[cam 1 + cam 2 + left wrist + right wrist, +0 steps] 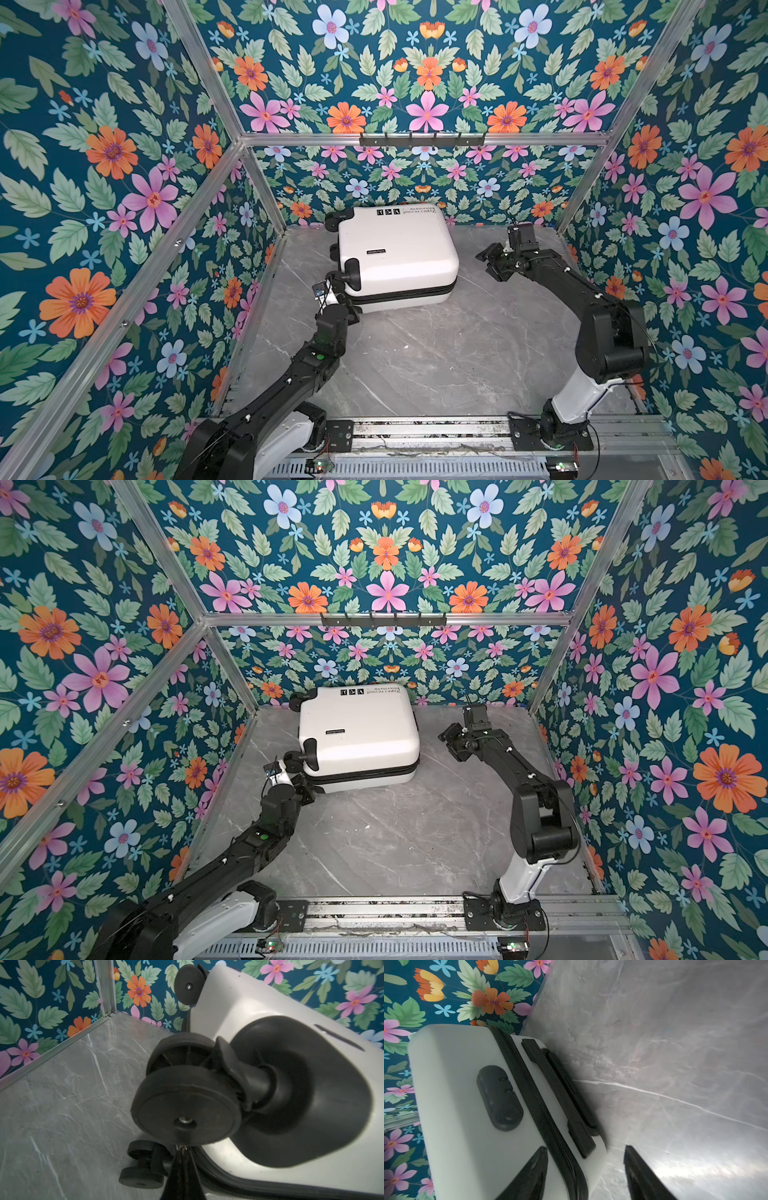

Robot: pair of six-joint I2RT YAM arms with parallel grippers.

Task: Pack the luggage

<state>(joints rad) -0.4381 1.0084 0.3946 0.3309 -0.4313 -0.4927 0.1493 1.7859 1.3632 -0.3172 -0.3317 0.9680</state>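
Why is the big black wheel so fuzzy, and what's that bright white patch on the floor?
In the left wrist view the wheel sits too close to the lens, so it blurs; in the right wrist view light glares off the table; in both top views the luggage looks sharp.

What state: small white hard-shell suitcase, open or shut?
Shut. The white hard-shell suitcase lies flat on the grey marble tabletop, shells together along the black zipper seam; no lining shows.
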